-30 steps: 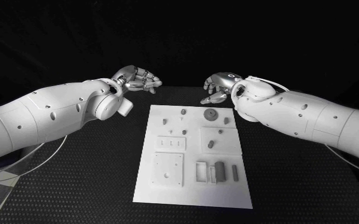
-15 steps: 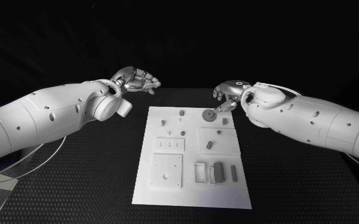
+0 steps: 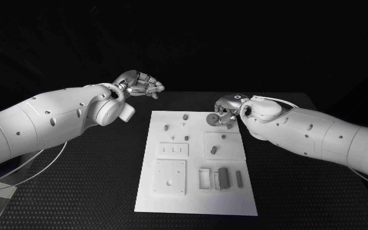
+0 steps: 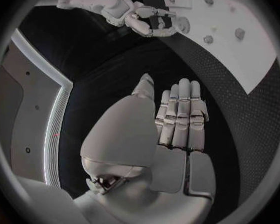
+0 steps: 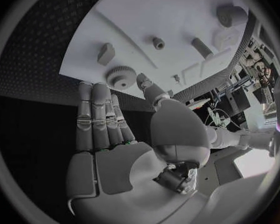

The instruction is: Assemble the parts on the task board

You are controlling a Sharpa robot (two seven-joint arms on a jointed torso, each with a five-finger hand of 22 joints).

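Observation:
The white task board (image 3: 195,187) lies in the middle of the black table with several small grey parts on it. A round grey gear (image 3: 212,118) sits near its far right corner. My right hand (image 3: 226,107) is down at the board just right of the gear, holding nothing. In the right wrist view its fingers (image 5: 99,114) are stretched out, with their tips and the thumb close around the gear (image 5: 120,77); I cannot tell whether they touch. My left hand (image 3: 140,85) hangs above the table beyond the board's far left corner, empty, fingers partly curled.
Further parts on the board: a peg (image 3: 185,116), a small piece (image 3: 166,126), an oblong piece (image 3: 215,148), two raised white plates (image 3: 170,175), and dark upright blocks (image 3: 223,175) by a thin bar (image 3: 239,178). Black table mat (image 3: 299,187) surrounds the board.
My right hand has come down and leftward from beyond the board's far right corner to the gear. The left hand has hardly moved.

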